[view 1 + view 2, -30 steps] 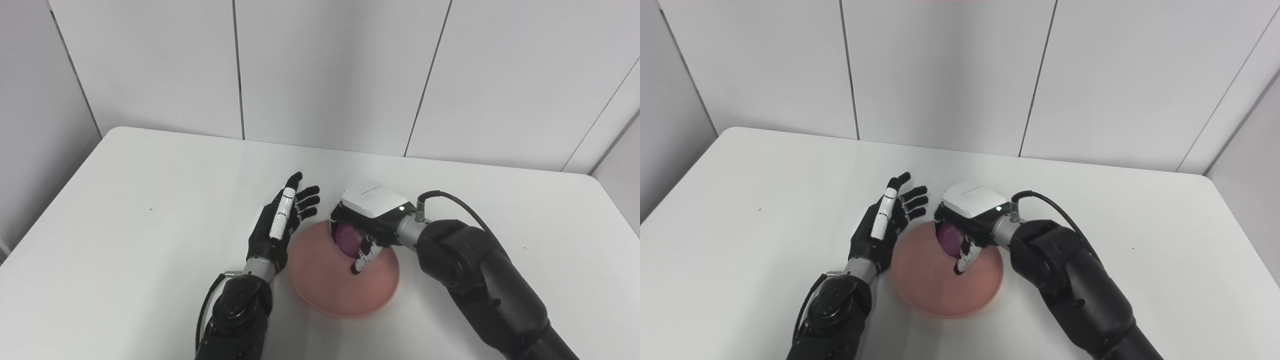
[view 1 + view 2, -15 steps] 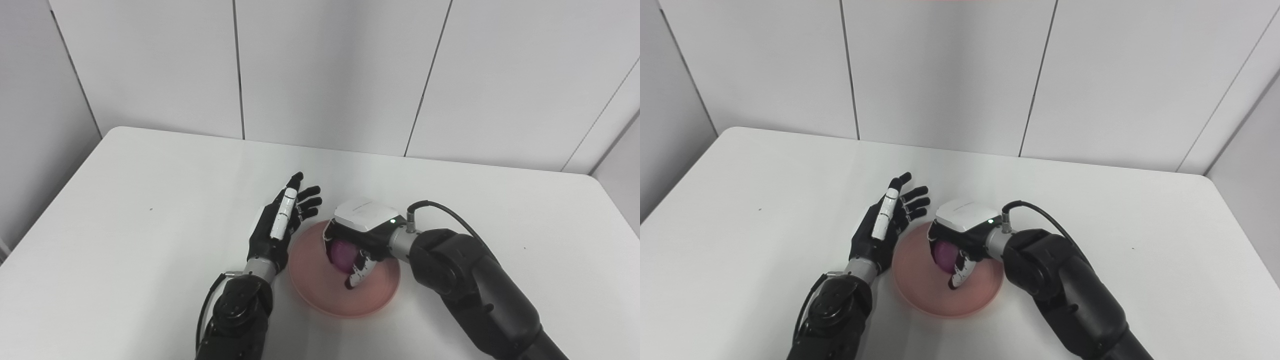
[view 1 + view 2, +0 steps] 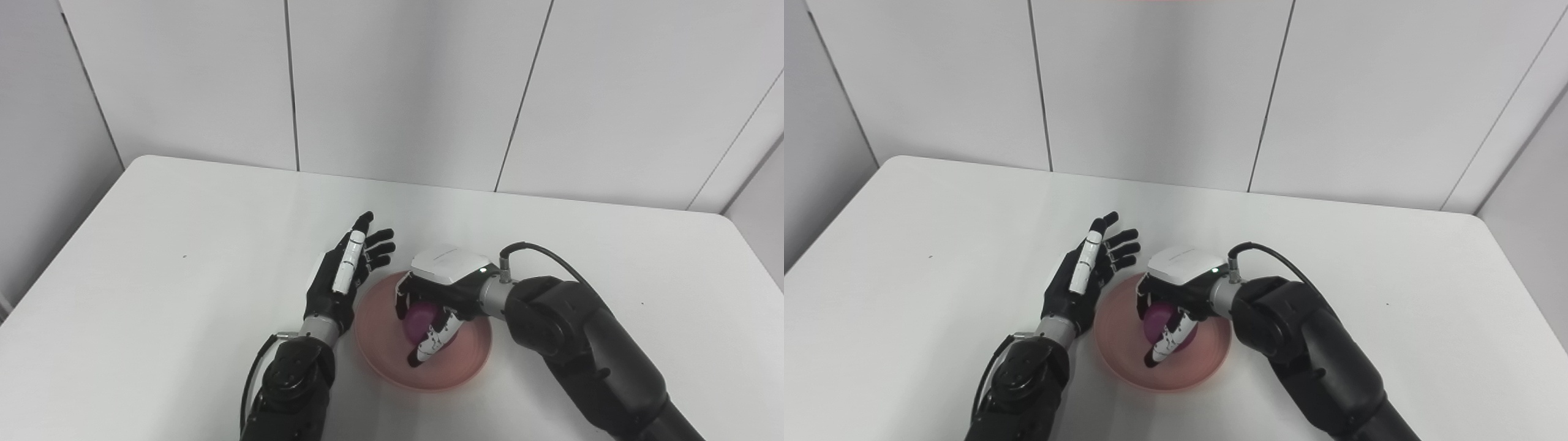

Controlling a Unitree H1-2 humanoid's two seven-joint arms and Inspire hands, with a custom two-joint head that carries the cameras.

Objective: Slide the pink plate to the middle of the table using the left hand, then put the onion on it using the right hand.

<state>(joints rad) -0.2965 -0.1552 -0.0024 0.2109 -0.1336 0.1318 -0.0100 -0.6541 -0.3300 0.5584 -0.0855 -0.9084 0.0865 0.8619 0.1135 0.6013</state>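
At the left, the left hand [image 3: 343, 278] stands edge-up on the white worktop [image 3: 153, 257], fingers spread and straight, holding nothing; its palm faces right toward the pink plate [image 3: 380, 318], and the heel of the hand sits just beside the plate's left rim. Whether it actually touches the rim cannot be told from either view.

The pink plate lies near the middle of the worktop, toward the near edge. Over it hangs the right hand [image 3: 438, 300], its white back plate turned up, with the purple onion [image 3: 419, 318] under the palm. The fingers are loosening: one black-and-white finger [image 3: 429, 349] stretches down and forward past the onion toward the plate floor, while others curl over the onion's top. The onion appears to rest low in the plate, though its contact with the plate is hidden by the hand.

In the left eye view, the onion shows mostly to the left of the extended finger, with a strip of plate visible between the two hands. The right eye view shows about as much of the onion [image 3: 1160, 318] on both sides of that finger, and about as much of the plate's near rim [image 3: 1164, 383]. A black cable [image 3: 1274, 260] loops from the right wrist back to the forearm.
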